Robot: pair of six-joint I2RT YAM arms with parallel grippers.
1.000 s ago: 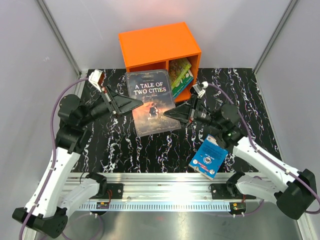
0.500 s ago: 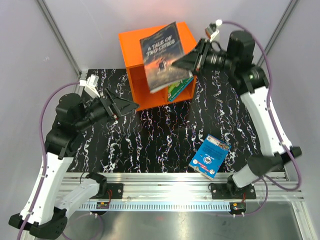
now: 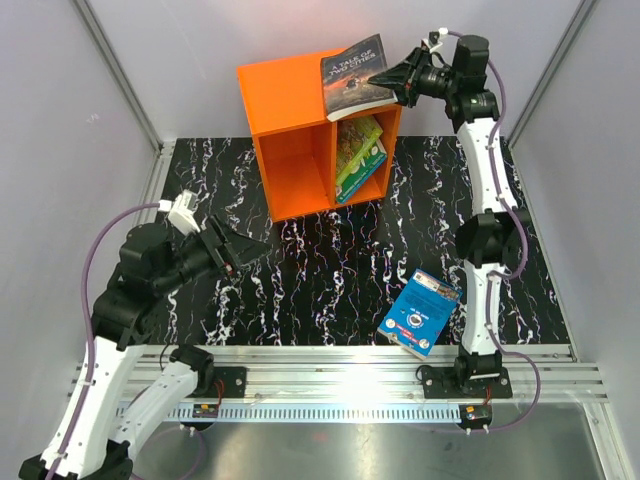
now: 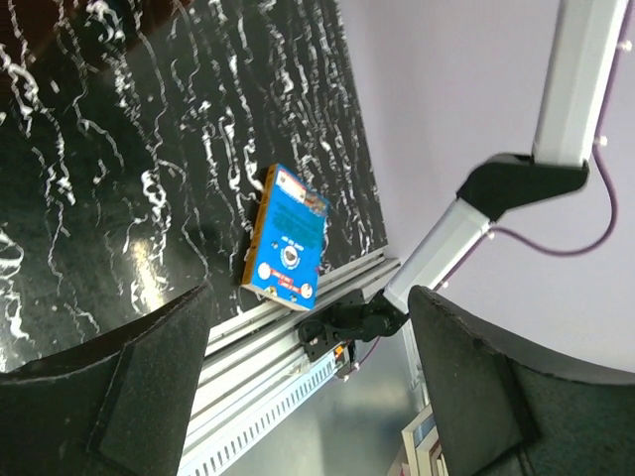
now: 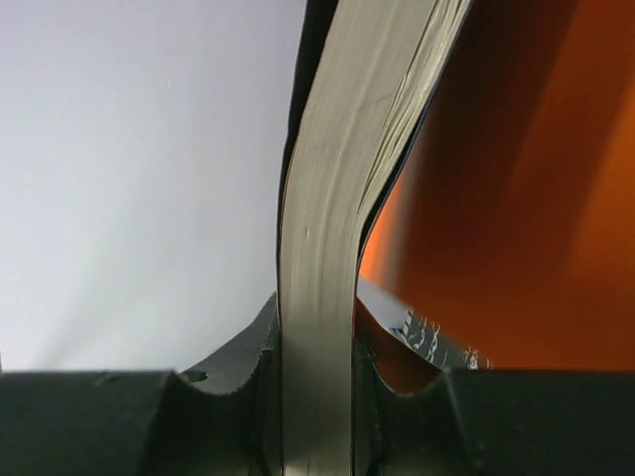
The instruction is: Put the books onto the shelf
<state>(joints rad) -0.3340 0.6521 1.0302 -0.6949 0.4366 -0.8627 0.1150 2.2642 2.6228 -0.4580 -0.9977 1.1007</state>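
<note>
On the right of the orange shelf's top rests the dark brown "A Tale of Two Cities" book [image 3: 355,75], with my right gripper [image 3: 386,83] shut on its edge. In the right wrist view its page edge [image 5: 317,278] stands pinched between the fingers [image 5: 238,367], the shelf [image 5: 526,198] behind it. Two green and blue books [image 3: 360,152] lean in the shelf's right compartment; the left compartment holds nothing. A bright blue book [image 3: 419,313] [image 4: 288,238] lies near the table's front edge. My left gripper [image 3: 255,247] [image 4: 308,382] hovers open and empty over the left of the table.
The black marbled table top [image 3: 330,270] ends in a metal rail [image 3: 340,385] at the front. Grey walls with metal posts [image 3: 120,75] close in the back and sides. The right arm [image 3: 488,230] rises upright beside the blue book.
The left gripper opened, let go of the brown book and drew back to the near left. The right arm carried the book from the table to the top of the shelf.
</note>
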